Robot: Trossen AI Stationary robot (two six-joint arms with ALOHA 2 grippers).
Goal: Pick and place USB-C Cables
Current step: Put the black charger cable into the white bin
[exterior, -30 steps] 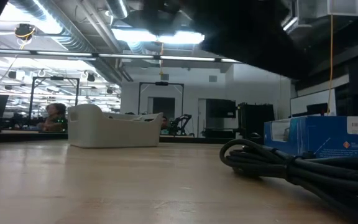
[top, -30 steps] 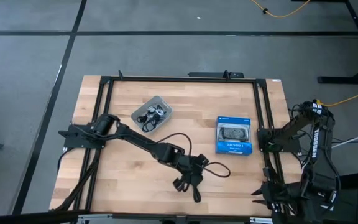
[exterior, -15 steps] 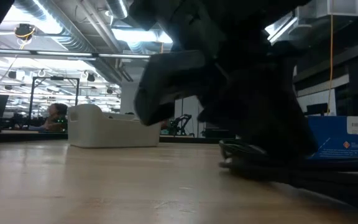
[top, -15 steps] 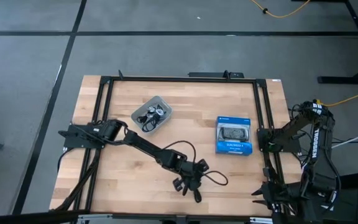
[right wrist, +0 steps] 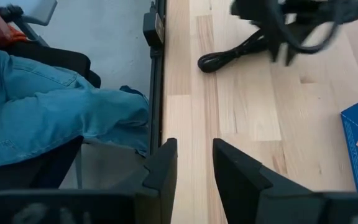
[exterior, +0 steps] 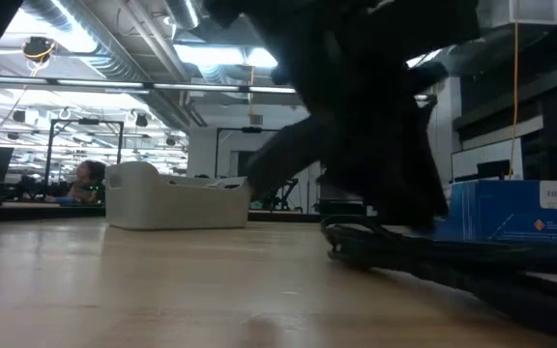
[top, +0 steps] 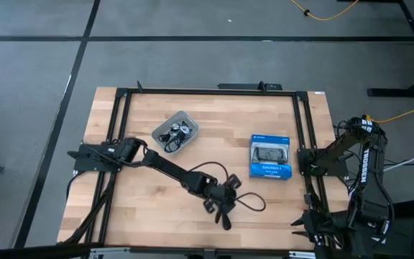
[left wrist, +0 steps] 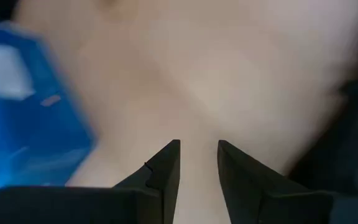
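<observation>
A loose black cable (top: 250,201) lies on the wooden table near the front middle, with its thick end (right wrist: 205,62) toward the near edge. It also shows in the low view (exterior: 404,256). My left gripper (top: 221,204) stands low over it; its fingers (left wrist: 199,144) are almost together with only bare table between them. Several more coiled cables (top: 175,135) lie in the grey tray (top: 162,126) at the far left. My right gripper (right wrist: 194,146) waits at the table's near right corner, with the same narrow gap and nothing in it. My left gripper is down at the black cable, but its own dark body (exterior: 375,145) hides the place where they meet. I cannot tell whether it touches the cable. Nothing shows between its fingers in the left wrist view.
A blue retail box (top: 269,157) lies at the right middle, just beyond the cable; it also shows in the low view (exterior: 515,208). A black frame rail (right wrist: 157,74) runs along the near edge. A person's legs in jeans (right wrist: 42,106) are beside that edge.
My left gripper has come down onto the cable near the table's front middle. In the low view the cable's raised loop has flattened and shifted a little toward the table's left.
</observation>
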